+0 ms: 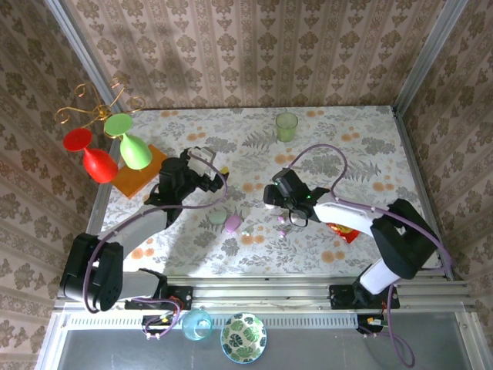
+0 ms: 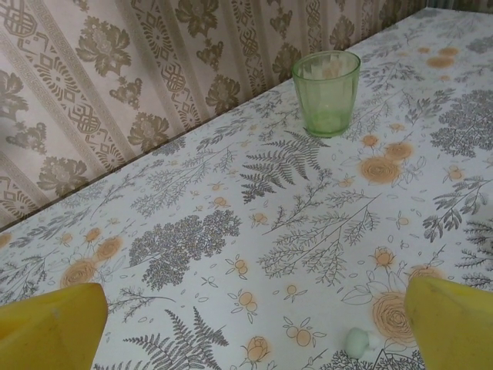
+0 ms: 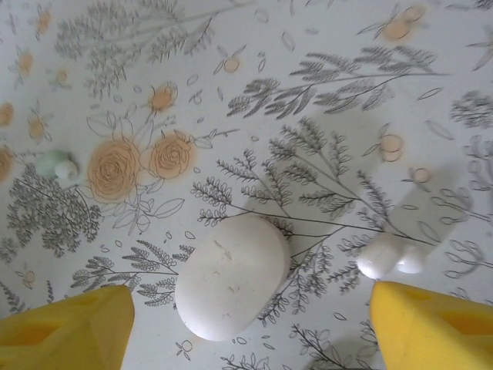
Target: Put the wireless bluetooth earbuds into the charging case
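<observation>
Hovering over the floral table [image 3: 323,92], the right gripper [image 3: 246,331] stands wide, straddling a white case [image 3: 231,276] without touching it; a white earbud [image 3: 389,258] lies at the case's 3 o'clock, a pale green earbud [image 3: 58,164] at 10 o'clock. The left gripper [image 2: 250,331] gapes wide, holding nothing, with a green glass [image 2: 326,91] at 1 o'clock
</observation>
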Available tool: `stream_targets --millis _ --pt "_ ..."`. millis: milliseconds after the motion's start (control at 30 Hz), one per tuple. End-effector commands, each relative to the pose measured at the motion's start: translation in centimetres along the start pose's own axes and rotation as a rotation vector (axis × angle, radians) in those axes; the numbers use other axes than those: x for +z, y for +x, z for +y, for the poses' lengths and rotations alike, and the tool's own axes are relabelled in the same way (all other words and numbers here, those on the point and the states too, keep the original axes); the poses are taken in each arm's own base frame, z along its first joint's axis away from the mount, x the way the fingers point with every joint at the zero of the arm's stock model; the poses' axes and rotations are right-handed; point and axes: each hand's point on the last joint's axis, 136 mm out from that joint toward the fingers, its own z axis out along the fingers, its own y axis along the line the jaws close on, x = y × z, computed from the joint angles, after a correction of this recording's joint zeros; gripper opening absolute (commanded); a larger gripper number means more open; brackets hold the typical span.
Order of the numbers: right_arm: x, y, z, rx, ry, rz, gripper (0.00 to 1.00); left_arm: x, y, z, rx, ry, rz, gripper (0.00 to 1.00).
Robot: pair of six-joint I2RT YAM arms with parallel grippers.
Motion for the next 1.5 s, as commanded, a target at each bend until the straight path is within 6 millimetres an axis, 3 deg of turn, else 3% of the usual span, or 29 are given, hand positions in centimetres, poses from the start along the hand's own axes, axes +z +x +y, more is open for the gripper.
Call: stream_targets --millis 0,133,367,500,733,833,967,1200,1333,1467 --pt "1.0 0.4 0.5 0.065 0.022 0.051 0.75 -0.8 -0.7 -0.5 -0.037 0.008 -0.037 1.0" --pt "2.1 0.8 1.1 0.062 0.027 0.077 0.64 -1.2 0.2 -0.5 -0.034 -0.002 -0.014 1.0" --pt "3.4 1.6 1.6 0.045 0.023 0.125 0.63 -1.2 1.0 -0.7 -0.036 0.001 0.006 1.0" --pt "3.1 1.9 2.2 0.035 -0.016 0.142 0.64 -1.0 1.1 -0.8 -0.036 0.012 0.005 1.0" --pt "2.1 3.0 5.2 0.033 -0.179 0.232 0.64 -0.4 1.3 -1.3 -0.05 0.041 0.006 1.0" --pt "1.0 2.6 4.8 -0.026 -0.194 0.21 0.64 -0.4 1.1 -1.7 -0.05 0.065 -0.001 1.0" --pt "0.7 0.9 3.0 -0.09 -0.203 0.173 0.67 -0.7 0.9 -2.3 -0.039 0.095 -0.012 1.0" --pt "3.6 -0.4 4.1 -0.082 -0.374 0.259 0.75 -1.4 0.8 -2.8 -0.028 0.112 -0.023 1.0" --pt "5.1 -0.1 5.4 -0.065 -0.464 0.32 0.76 -2.1 0.8 -2.9 -0.037 0.106 -0.027 1.0" --pt "5.1 0.9 6.2 -0.057 -0.538 0.361 0.77 -2.3 1.0 -2.8 -0.039 0.097 -0.021 1.0"
